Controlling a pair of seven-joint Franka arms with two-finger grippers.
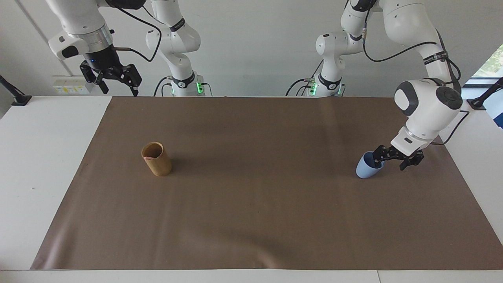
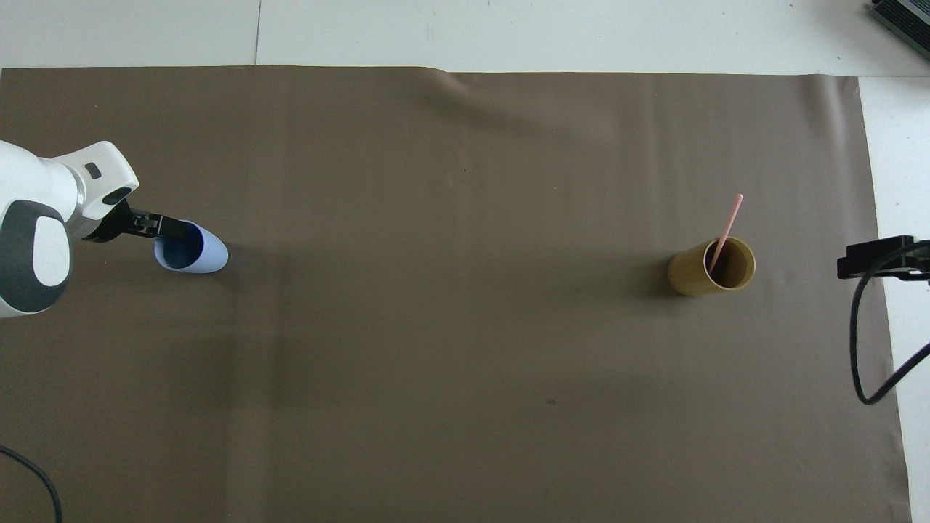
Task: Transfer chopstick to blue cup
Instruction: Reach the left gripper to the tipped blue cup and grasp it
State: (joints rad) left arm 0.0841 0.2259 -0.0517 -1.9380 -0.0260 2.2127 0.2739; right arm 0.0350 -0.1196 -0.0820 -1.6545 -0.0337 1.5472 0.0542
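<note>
The small light blue tapered cup (image 1: 368,166) stands near the brown mat's (image 1: 259,188) edge at the left arm's end, the left gripper (image 1: 393,158) at its rim with spread jaws, one finger inside. In the overhead view the thin pale pink chopstick (image 2: 726,231) leans toward 1 o'clock out of the tan cylindrical cup (image 2: 710,267), open mat all round. The right gripper (image 1: 114,80) waits over the mat's corner, jaws spread

left tool (image 1: 392,158) lowered, spread; right tool (image 1: 116,80) raised

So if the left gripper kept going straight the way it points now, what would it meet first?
The blue cup: the left gripper is open at its rim, one finger seemingly over the mouth, so probably the cup's wall; depth is unclear.
</note>
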